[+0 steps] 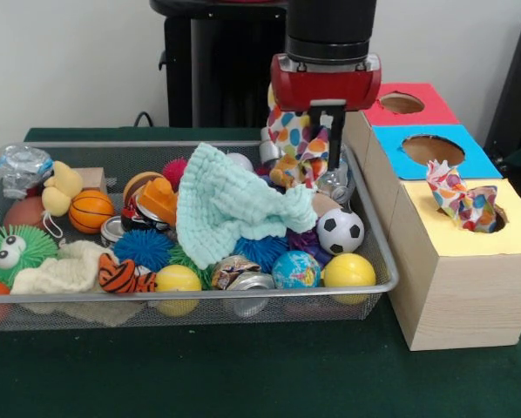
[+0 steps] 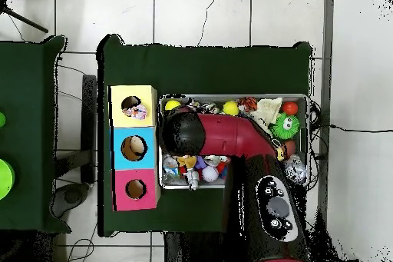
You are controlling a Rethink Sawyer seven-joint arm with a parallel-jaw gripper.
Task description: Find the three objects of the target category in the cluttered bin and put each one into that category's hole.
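So far you are looking at a task that seems roughly a third done, with a second piece apparently on the way: one polka-dot cloth (image 1: 463, 202) is already sitting crumpled in the round hole of the yellow-topped box (image 1: 470, 252) at the right of the front view, part of it poking up above the opening, and the overhead view is showing something pale in that same hole at the upper left of the box row. The gripper (image 1: 321, 131), hanging at upper centre of the front view over the right end of the wire bin (image 1: 191, 300), is clamping a second polka-dot cloth (image 1: 294, 139), whose folds are drooping from between the dark fingers toward the clutter below; you cannot say whether its lower end is fully clear of the toys. The blue-topped box (image 1: 430, 152) and the red-topped box (image 1: 413, 104) behind it are showing empty holes. If cloth is your target category, then this held piece is waiting to go to the yellow hole and one more is left to find; the mint knitted cloth (image 1: 234, 205) draped across the middle of the bin is looking like the likeliest candidate, though a cream knitted piece (image 1: 64, 272) at lower left is also lying there among the balls in the bin.
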